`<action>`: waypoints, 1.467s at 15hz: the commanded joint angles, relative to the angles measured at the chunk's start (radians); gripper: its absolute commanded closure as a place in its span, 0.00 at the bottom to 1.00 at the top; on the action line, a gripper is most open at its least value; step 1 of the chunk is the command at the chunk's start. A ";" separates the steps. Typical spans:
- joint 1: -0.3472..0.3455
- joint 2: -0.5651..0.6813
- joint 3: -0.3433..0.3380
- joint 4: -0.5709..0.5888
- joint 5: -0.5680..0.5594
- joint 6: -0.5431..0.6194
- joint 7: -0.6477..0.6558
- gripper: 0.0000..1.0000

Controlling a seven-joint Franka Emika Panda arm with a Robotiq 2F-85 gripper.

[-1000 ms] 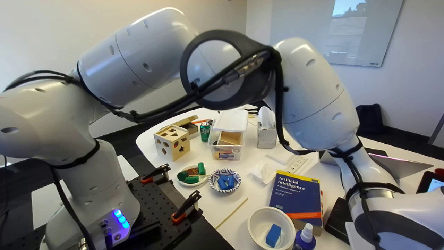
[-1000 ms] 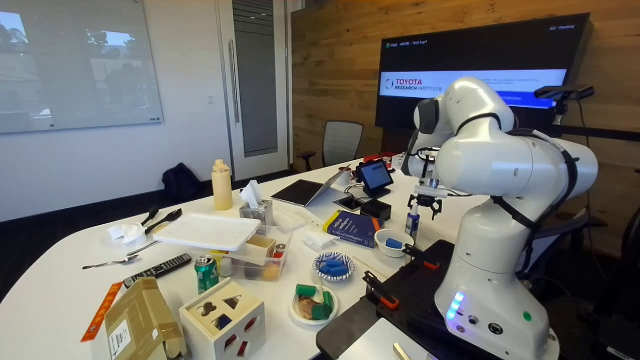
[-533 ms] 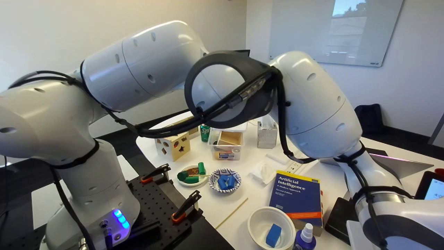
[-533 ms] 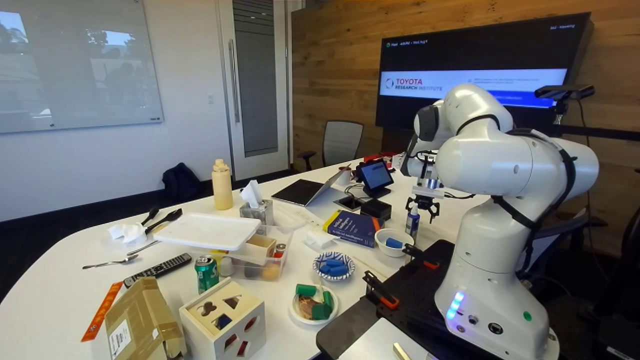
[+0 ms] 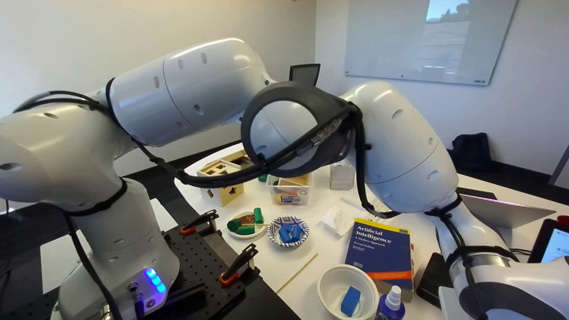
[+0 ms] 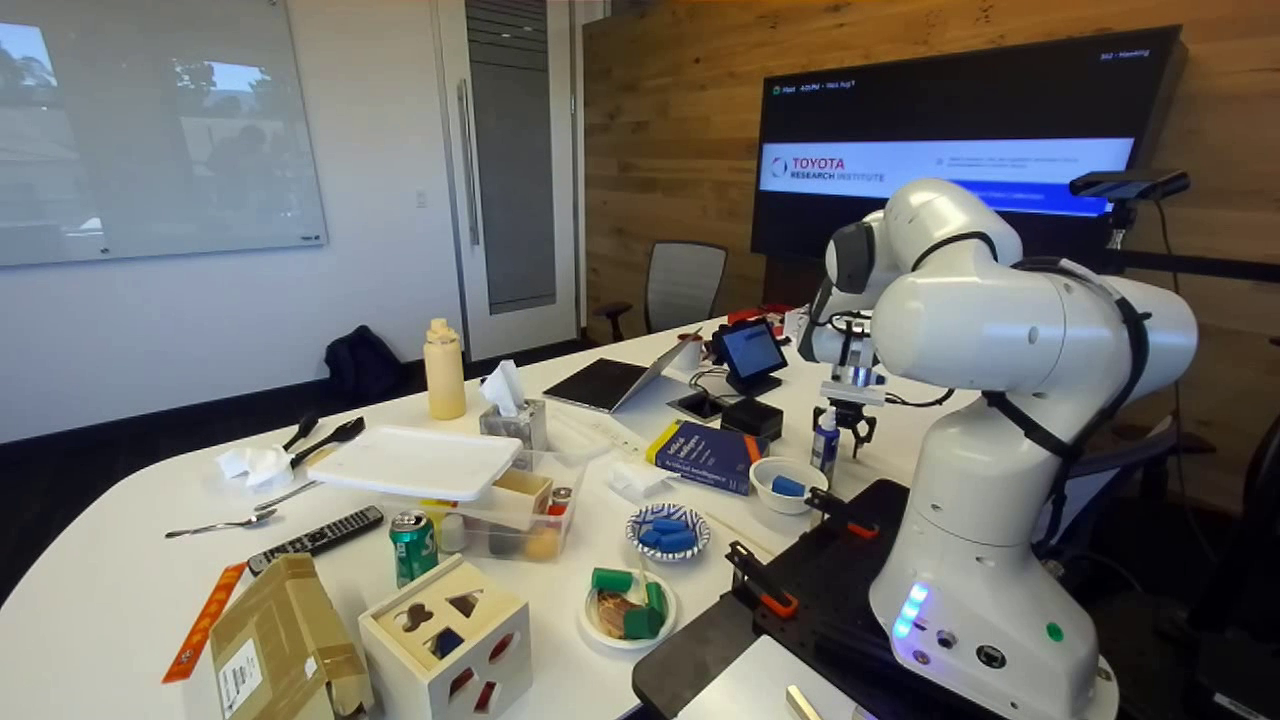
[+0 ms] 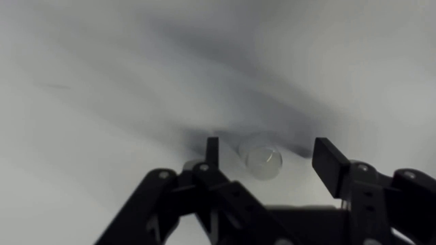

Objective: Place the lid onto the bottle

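Observation:
The bottle is small and blue with a white nozzle top; it stands upright and shows in both exterior views [image 5: 391, 308] [image 6: 824, 452]. A small translucent round cap, which looks like the lid [image 7: 264, 164], stands on the white table in the wrist view. My gripper [image 7: 265, 149] is open, with one finger on each side of the lid and a gap on both sides. In an exterior view the gripper [image 6: 843, 434] hangs low just behind the bottle; the lid is hidden there. The gripper is out of view in the remaining exterior view.
A white bowl [image 5: 336, 284] with a blue block stands beside the bottle. A thick blue book [image 5: 380, 251] and a black box [image 6: 752, 418] lie near it. A patterned bowl [image 6: 638, 545] and black clamps [image 6: 842, 512] are nearer the robot base.
The arm has come down over the second. In an exterior view the gripper is lower, closer to the table behind the bottle. The bottle has not moved.

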 commanded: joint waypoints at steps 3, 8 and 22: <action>0.004 -0.028 -0.016 0.016 -0.008 -0.058 0.035 0.73; 0.012 -0.058 -0.053 -0.019 -0.011 -0.099 0.033 0.94; 0.215 -0.568 -0.087 -0.475 -0.089 -0.107 0.005 0.94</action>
